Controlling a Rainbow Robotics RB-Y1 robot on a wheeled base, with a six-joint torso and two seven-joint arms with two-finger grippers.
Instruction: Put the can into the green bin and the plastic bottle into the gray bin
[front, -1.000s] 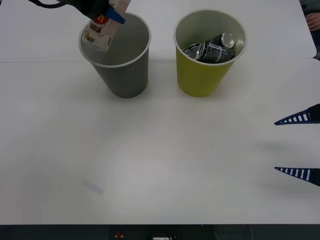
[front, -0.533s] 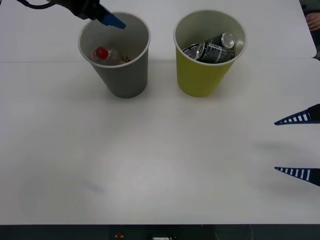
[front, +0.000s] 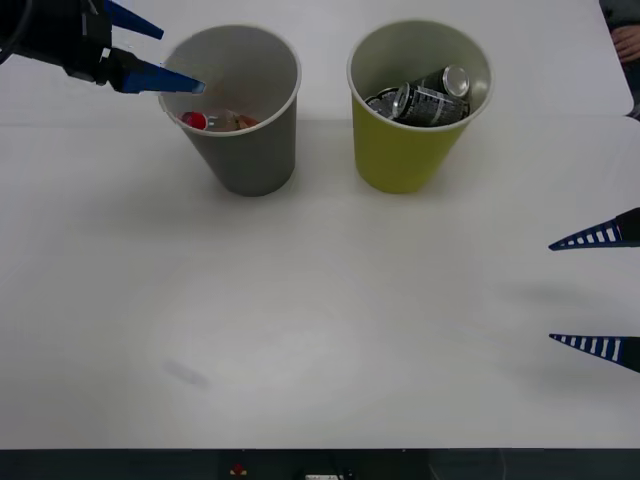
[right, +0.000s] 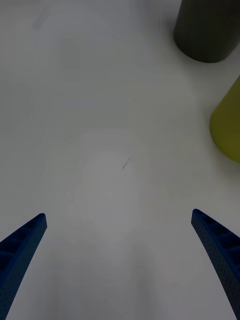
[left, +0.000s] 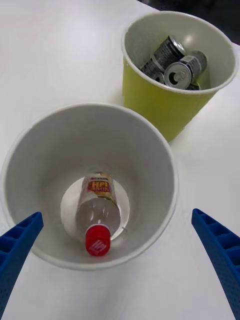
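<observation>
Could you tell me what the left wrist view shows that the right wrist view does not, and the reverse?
Only the left wrist view looks down into the bins: the plastic bottle lies inside the gray bin, red cap toward the camera, and cans rest in the green bin. Its own left gripper is open. Only the right wrist view shows a broad bare stretch of the table with a small dark mark, framed by the open right gripper. Both share the two bins standing side by side on the white table, though the right wrist view catches just their outer walls.
</observation>
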